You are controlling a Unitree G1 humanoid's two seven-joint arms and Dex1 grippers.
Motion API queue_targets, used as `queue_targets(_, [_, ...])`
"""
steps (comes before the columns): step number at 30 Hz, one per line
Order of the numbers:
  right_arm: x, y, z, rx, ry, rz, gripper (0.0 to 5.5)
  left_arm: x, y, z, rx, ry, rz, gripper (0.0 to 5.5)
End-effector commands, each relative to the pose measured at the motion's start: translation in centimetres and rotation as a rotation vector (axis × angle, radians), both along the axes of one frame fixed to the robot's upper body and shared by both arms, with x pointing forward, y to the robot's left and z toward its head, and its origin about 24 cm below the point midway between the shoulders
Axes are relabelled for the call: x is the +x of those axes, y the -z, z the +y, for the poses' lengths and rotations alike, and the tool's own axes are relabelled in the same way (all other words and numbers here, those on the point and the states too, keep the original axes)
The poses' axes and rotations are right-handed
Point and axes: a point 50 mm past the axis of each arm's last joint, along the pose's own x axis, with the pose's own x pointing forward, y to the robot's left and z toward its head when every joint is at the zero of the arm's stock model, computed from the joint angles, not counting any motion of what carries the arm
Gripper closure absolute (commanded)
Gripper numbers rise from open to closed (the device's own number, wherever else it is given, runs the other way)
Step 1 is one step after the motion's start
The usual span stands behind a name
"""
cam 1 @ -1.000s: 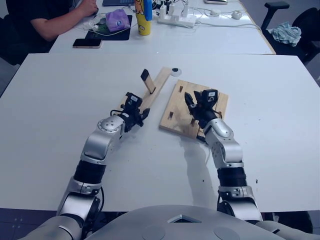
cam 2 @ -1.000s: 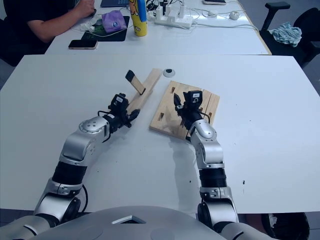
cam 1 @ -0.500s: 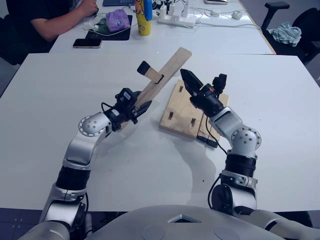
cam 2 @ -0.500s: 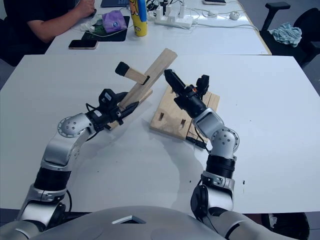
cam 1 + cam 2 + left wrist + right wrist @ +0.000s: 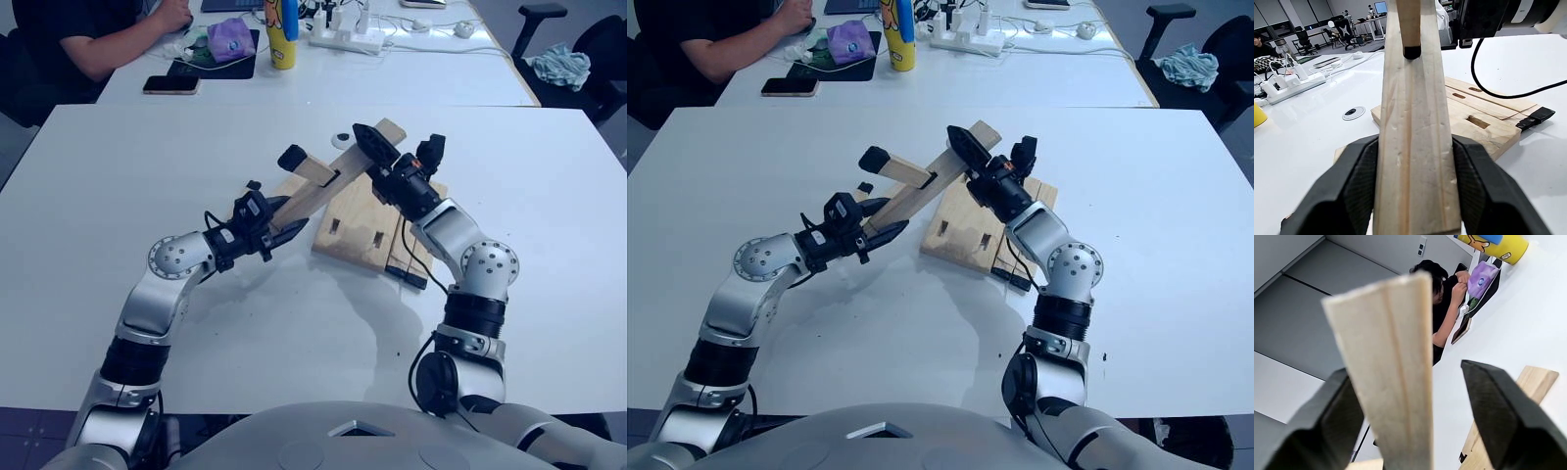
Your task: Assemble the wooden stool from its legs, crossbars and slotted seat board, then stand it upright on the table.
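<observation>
A long wooden leg point(image 5: 328, 184) is held slanting above the table, with a short dark-tipped crossbar point(image 5: 302, 163) sticking out of its side. My left gripper point(image 5: 279, 230) is shut on the leg's lower end point(image 5: 1415, 161), one pad on each side. My right gripper point(image 5: 377, 147) is open around the leg's upper end point(image 5: 1388, 357); one finger point(image 5: 1347, 426) lies against the wood and the other finger point(image 5: 1498, 411) stands clear of it. The slotted seat board point(image 5: 367, 230) lies flat on the table under the right arm.
A black-tipped piece point(image 5: 409, 275) lies at the seat board's near edge. A round grommet point(image 5: 342, 140) sits in the table behind the leg. The table behind holds a phone point(image 5: 171, 85), a yellow bottle point(image 5: 282, 34) and a power strip point(image 5: 348, 39).
The leg lay flat on the table a second ago; my left gripper lifted it steeply, then lowered its tilt. My right gripper rose from the seat board and now straddles the leg's upper end.
</observation>
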Motion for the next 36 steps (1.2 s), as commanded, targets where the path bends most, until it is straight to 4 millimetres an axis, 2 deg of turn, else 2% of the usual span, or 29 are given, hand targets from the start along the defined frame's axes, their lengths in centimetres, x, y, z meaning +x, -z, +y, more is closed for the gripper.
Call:
queue_targets(1, [0.1,-0.2,0.0,-0.027,-0.006,-0.005,2.88,0.1,-0.1,0.2,-0.017,-0.02,-0.004,3.42])
queue_targets(12, [-0.1,-0.2,0.0,-0.028,-0.019,-0.017,4.46,0.1,0.8,0.1,-0.005,-0.029,0.033,3.42])
queue_targets(17, [-0.2,0.1,0.0,-0.04,-0.009,-0.006,4.46,-0.5,1.2,-0.3,-0.024,0.0,0.058,3.42])
queue_targets(18, [-0.1,0.2,0.0,-0.044,-0.004,-0.002,4.46,-0.5,1.2,-0.3,-0.023,0.0,0.058,3.06])
queue_targets(20, [0.1,0.3,-0.2,-0.051,0.027,0.007,4.46,-0.6,1.0,-0.3,-0.046,-0.003,0.049,2.9])
queue_targets(24, [1.3,0.3,-2.1,-0.054,0.205,0.024,4.46,-1.4,0.8,-0.1,-0.091,0.006,0.037,2.29])
queue_targets(30, [2.5,0.6,-5.8,-0.109,0.44,0.039,4.46,-2.4,2.0,0.7,-0.003,0.029,0.039,1.55])
queue_targets(34, [3.6,0.1,-7.5,-0.115,0.502,0.031,4.46,-0.7,2.7,-1.2,0.168,0.178,-0.035,1.1])
queue_targets(36, [4.0,-0.2,-7.7,-0.121,0.502,0.023,4.46,0.2,3.1,-2.2,0.245,0.26,-0.057,1.1])
